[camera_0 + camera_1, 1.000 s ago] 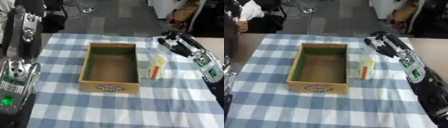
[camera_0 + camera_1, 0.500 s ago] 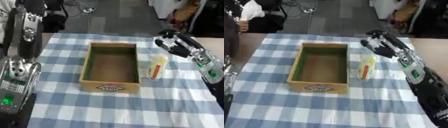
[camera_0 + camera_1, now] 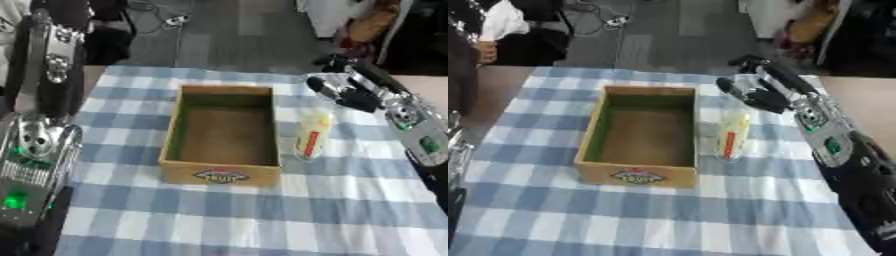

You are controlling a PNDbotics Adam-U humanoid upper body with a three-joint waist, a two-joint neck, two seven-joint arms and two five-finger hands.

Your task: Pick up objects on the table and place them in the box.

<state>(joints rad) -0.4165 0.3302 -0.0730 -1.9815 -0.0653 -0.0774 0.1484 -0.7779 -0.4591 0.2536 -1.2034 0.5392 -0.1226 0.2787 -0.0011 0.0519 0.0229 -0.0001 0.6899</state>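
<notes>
An open cardboard box with a printed label on its front wall stands in the middle of the blue checked table. Just right of it stands a clear container with yellow and red inside, upright beside the box. My right hand hovers near the container, open, with its black fingers relaxed and pointing left. It holds nothing. My left forearm runs up the left edge of the view, and its hand shows near the top.
The checked tablecloth spreads wide in front of the box. Beyond the table's far edge are a dark floor, cables and a chair. A brown surface adjoins the table on the right.
My right hand has edged slightly left, toward the container. The box and the container have not moved.
</notes>
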